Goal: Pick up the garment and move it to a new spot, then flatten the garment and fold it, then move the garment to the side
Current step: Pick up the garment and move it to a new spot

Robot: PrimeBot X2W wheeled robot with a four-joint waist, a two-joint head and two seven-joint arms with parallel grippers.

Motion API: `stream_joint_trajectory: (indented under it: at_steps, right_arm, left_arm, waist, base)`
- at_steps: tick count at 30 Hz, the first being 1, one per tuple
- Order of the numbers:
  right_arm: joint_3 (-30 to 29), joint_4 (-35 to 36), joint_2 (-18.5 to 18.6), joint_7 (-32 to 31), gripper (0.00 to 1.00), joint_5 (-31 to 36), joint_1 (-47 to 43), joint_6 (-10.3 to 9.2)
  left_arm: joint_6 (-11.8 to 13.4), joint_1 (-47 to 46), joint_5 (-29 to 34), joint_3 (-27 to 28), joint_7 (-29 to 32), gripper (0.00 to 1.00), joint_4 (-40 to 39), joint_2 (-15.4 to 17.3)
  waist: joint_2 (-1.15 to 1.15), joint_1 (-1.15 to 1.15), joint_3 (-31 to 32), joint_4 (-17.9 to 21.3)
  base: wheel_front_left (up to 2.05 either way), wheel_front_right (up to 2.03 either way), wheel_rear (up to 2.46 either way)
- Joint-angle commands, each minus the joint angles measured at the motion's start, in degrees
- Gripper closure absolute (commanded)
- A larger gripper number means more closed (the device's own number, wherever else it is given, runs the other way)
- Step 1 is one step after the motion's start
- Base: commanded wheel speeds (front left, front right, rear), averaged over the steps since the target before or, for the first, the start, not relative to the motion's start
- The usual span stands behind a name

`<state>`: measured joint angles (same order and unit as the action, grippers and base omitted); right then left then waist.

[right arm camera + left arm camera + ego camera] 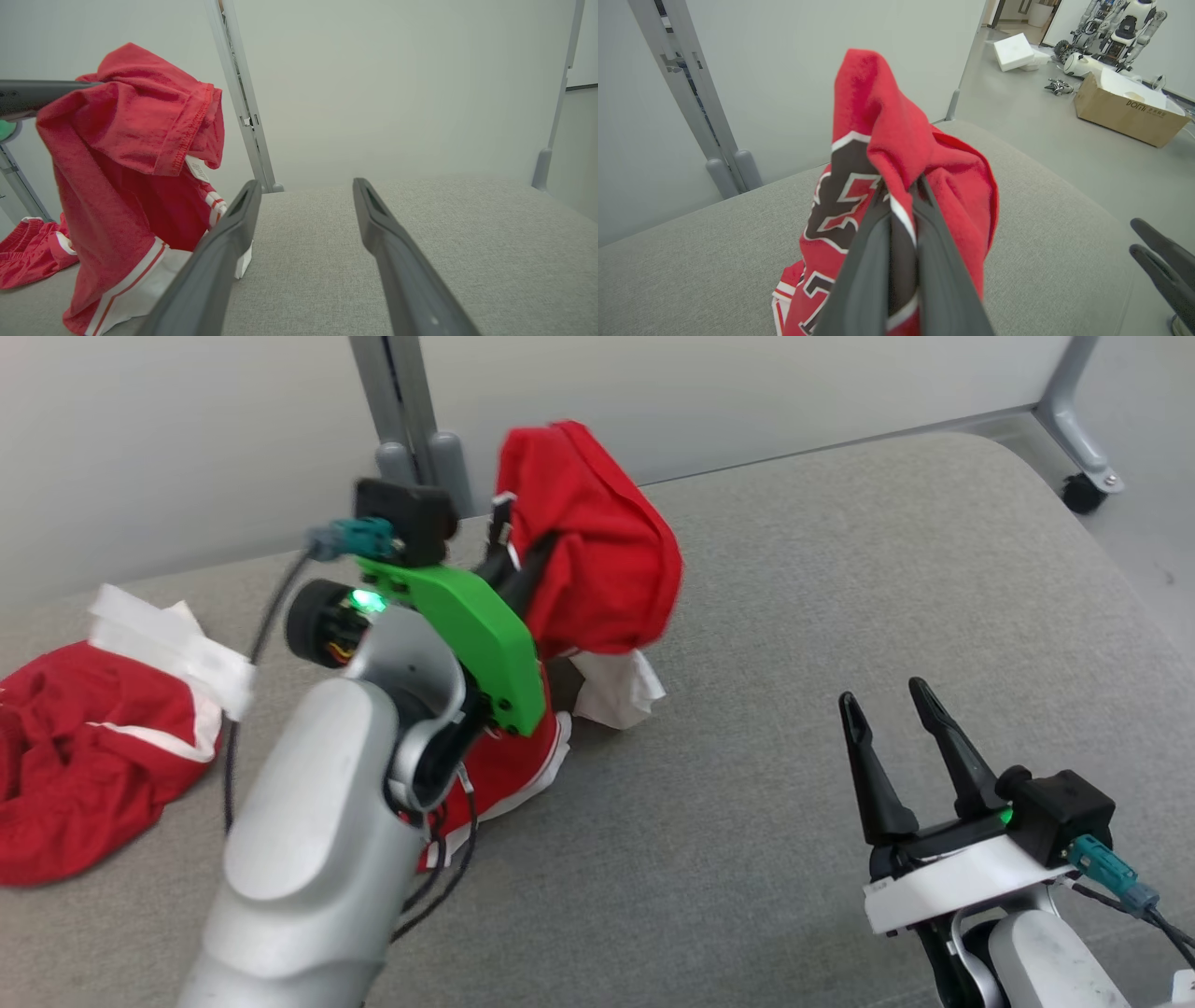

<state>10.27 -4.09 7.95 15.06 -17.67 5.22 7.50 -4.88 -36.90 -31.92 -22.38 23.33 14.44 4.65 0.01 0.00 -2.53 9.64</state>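
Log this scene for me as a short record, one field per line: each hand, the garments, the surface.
left hand: shut on the red garment, holding it up
red garment: bunched, hanging, white-trimmed lower edge touching the surface
right hand: open, empty, apart from the garment
second red garment: crumpled on the surface, robot's left
surface: grey fabric cushion
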Motion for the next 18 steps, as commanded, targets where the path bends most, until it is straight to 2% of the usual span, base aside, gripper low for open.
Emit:
stream_joint_trajectory:
  at_steps: [1, 6, 7, 8, 9, 14, 18]
  right_arm:
    - [0.3, 0.1, -0.2, 0.2, 0.0, -0.4, 0.3, -0.03]
    - [0.7, 0.0, -0.1, 0.2, 0.0, -0.5, 1.2, -0.03]
    - [0.8, -0.2, 0.0, 0.2, 0.0, -0.5, 1.1, -0.03]
    - [0.9, -0.5, 0.1, 0.2, 0.0, -0.6, 1.1, -0.03]
    - [1.1, -0.7, 0.1, 0.2, 0.0, -0.6, 1.2, -0.03]
    - [0.9, -1.3, 0.4, 0.2, 0.0, -0.7, 0.9, -0.03]
    - [0.5, -1.4, 1.0, 0.2, 0.0, -0.8, -0.3, -0.03]
  left_arm:
    - [0.1, 1.2, 0.9, -1.8, -1.4, 1.0, 1.7, -0.2]
    - [-0.4, 2.4, 2.8, -10.8, -7.8, 1.0, 10.3, -1.5]
    - [-0.5, 2.7, 2.3, -13.1, -9.8, 0.97, 11.8, -1.6]
    - [-0.3, 3.2, 1.1, -15.8, -11.6, 0.54, 13.1, -1.7]
    - [0.0, 3.5, 0.3, -17.7, -12.5, 0.0, 14.2, -1.7]
    - [1.9, 1.9, -4.0, -24.5, -18.7, 0.0, 16.6, -1.6]
    - [3.2, 0.6, -6.0, -25.3, -22.4, 0.0, 16.7, -1.6]
  waist:
    - [-0.01, 0.0, -2.6, 4.0]
    - [-0.01, 0.0, -4.5, 6.3]
    - [-0.01, 0.0, -4.7, 6.4]
    - [-0.01, 0.0, -4.7, 6.5]
    - [-0.01, 0.0, -4.8, 6.6]
    - [-0.01, 0.0, -3.5, 5.2]
    - [-0.01, 0.0, -1.9, 2.8]
  base:
    - [0.0, 0.0, 0.0]
    - [0.0, 0.0, 0.0]
    - [0.0, 0.0, 0.0]
    - [0.0, 0.0, 0.0]
    - [0.0, 0.0, 0.0]
    - [0.0, 0.0, 0.0]
    - [0.0, 0.0, 0.0]
